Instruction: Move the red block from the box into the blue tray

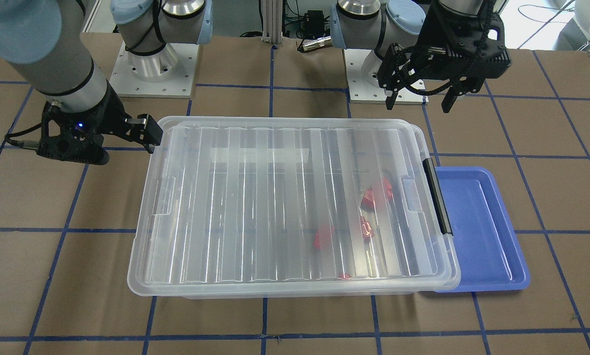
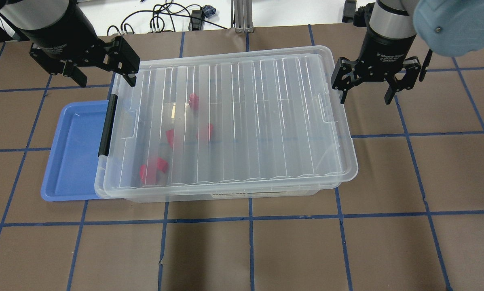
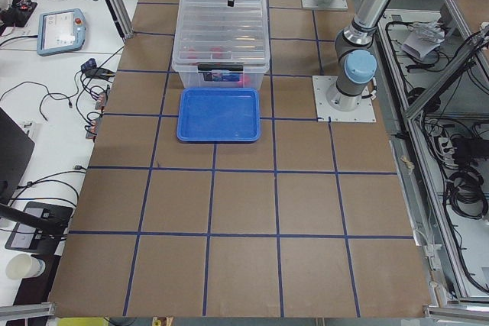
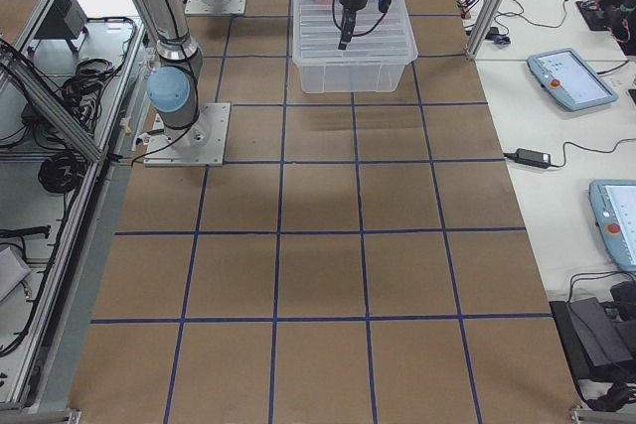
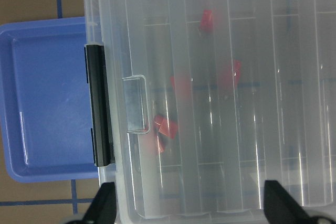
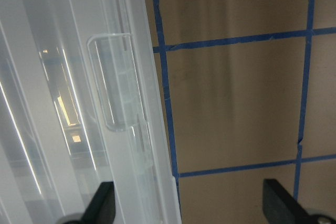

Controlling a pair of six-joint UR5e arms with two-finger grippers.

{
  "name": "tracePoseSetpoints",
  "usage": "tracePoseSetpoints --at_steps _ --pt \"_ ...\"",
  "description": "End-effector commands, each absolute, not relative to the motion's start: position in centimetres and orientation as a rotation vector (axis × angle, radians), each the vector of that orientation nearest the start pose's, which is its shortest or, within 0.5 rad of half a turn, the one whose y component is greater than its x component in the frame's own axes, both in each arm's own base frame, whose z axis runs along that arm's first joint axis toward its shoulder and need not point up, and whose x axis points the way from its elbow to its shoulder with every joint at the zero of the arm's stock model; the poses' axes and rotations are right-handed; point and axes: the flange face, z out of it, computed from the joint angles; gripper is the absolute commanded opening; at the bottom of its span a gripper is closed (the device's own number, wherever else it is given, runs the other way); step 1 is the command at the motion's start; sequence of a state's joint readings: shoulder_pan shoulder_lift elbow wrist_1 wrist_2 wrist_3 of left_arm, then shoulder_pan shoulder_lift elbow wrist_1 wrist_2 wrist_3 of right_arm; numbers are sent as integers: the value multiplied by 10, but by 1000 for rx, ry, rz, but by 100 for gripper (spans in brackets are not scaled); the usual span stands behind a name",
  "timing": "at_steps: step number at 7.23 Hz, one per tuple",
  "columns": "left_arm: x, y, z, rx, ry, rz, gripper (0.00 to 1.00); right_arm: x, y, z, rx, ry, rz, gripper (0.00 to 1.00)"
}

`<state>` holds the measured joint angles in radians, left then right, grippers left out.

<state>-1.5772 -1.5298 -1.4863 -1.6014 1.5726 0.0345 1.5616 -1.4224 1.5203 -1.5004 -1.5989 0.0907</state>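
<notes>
The box point(image 1: 255, 207) is a clear bin with its ribbed lid closed and a black latch bar point(image 1: 437, 195) on the end next to the blue tray point(image 1: 482, 231). Several red blocks point(image 1: 373, 197) lie inside, seen through the lid near the latch end; they also show in the overhead view point(image 2: 155, 167). The blue tray point(image 2: 74, 149) holds nothing. My left gripper point(image 2: 100, 74) is open and empty above the box's far corner at the latch end. My right gripper point(image 2: 365, 97) is open and empty just off the opposite end.
The box and tray stand on a brown table marked with blue tape lines point(image 2: 250, 218). Both arm bases point(image 1: 152, 69) stand on white plates behind the box. In the left wrist view the tray point(image 5: 47, 103) touches the latch point(image 5: 98, 108).
</notes>
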Motion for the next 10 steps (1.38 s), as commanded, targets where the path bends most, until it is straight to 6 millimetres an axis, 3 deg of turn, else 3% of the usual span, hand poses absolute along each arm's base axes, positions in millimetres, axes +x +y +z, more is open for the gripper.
tracePoseSetpoints --at_steps 1,3,5,6,8,10 --pt "-136 -486 538 58 3135 -120 100 126 -565 395 150 3160 249 100" --pt "-136 -484 524 69 3124 -72 100 125 -569 387 147 3159 268 100" --pt "-135 -483 536 66 3125 -112 100 124 -586 354 158 3156 316 100" --pt "-133 -487 522 60 3126 -72 100 125 -592 347 154 3154 302 100" --pt "-129 -498 519 43 3123 -67 100 123 -593 342 141 3155 312 100" --pt "-128 -510 508 26 3127 -29 100 96 -600 346 196 3149 296 100"
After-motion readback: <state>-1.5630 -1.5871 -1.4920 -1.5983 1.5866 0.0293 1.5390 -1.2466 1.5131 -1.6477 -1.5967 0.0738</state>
